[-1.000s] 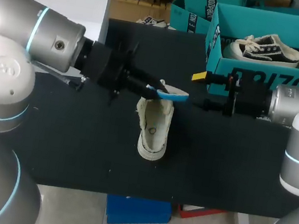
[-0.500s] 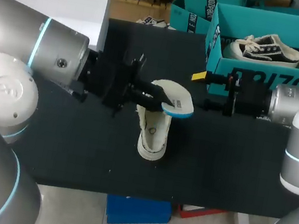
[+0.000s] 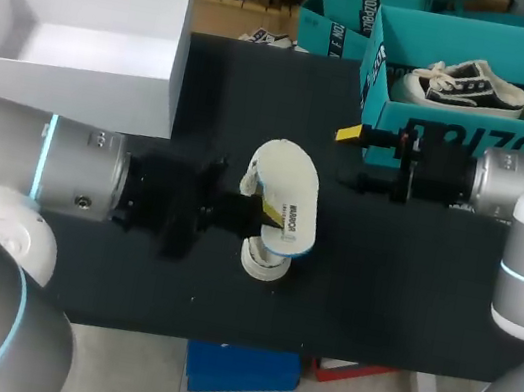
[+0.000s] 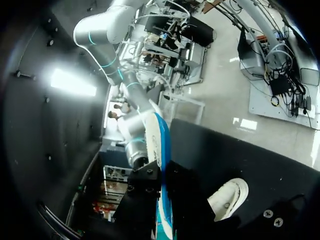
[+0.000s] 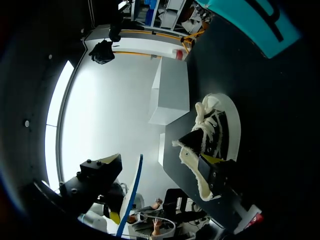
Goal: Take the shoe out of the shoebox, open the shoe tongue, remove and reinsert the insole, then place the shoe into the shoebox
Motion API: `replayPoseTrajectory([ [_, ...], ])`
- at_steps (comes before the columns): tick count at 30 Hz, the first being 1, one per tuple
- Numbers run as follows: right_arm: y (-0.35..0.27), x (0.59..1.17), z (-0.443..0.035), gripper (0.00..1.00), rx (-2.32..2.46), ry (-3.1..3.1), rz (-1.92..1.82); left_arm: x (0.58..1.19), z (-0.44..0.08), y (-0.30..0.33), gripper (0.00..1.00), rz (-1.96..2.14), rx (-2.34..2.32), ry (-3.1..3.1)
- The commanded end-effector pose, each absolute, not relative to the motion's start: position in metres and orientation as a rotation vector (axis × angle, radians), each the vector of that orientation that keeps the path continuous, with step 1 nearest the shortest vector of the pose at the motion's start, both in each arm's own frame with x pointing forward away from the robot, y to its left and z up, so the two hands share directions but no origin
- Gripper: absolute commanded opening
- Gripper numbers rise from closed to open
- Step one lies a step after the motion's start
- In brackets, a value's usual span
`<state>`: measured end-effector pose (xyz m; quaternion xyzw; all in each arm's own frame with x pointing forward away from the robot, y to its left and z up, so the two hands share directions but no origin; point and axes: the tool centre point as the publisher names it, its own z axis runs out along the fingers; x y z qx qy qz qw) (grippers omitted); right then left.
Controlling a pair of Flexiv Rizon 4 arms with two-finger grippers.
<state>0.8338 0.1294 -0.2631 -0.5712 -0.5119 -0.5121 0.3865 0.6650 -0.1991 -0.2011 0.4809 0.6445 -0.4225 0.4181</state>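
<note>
A white insole (image 3: 287,198) with a blue edge hangs flat above the white shoe (image 3: 263,257), and my left gripper (image 3: 260,216) is shut on its near end. The shoe lies on the black table, mostly hidden under the insole. In the left wrist view the insole (image 4: 161,160) shows edge-on between the dark fingers, with the shoe (image 4: 229,199) beside and below it. My right gripper (image 3: 355,159) stands open to the right of the insole, holding nothing. In the right wrist view the shoe (image 5: 216,131) lies ahead of that gripper (image 5: 157,172). The teal shoebox (image 3: 459,117) stands at the back right.
A second dark-and-white shoe (image 3: 459,84) lies inside the teal shoebox. A white open box (image 3: 79,83) stands at the table's back left, close above my left arm. Another teal box (image 3: 339,17) sits behind the shoebox.
My left arm has swung toward the table's front, carrying the insole from beside the shoe's far end to over it, turning it from edge-on to flat. The right arm has not moved.
</note>
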Motion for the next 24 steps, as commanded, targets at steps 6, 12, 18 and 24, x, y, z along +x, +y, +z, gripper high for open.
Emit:
replayPoseTrajectory([
  [6,0.131,0.834,-0.264,1.0,-1.457,-1.302,-1.305,0.674,-0.231,-0.179,0.0,-1.044,1.153,1.382],
  [12,0.131,0.834,-0.264,1.0,-1.457,-1.302,-1.305,0.684,-0.244,-0.182,0.0,-1.012,1.21,1.356],
  [18,0.131,0.834,-0.264,1.0,-1.457,-1.302,-1.305,0.69,-0.258,-0.188,0.0,-0.999,1.242,1.39],
  [24,0.131,0.834,-0.264,1.0,-1.457,-1.302,-1.305,0.69,-0.258,-0.188,0.0,-0.999,1.242,1.39],
])
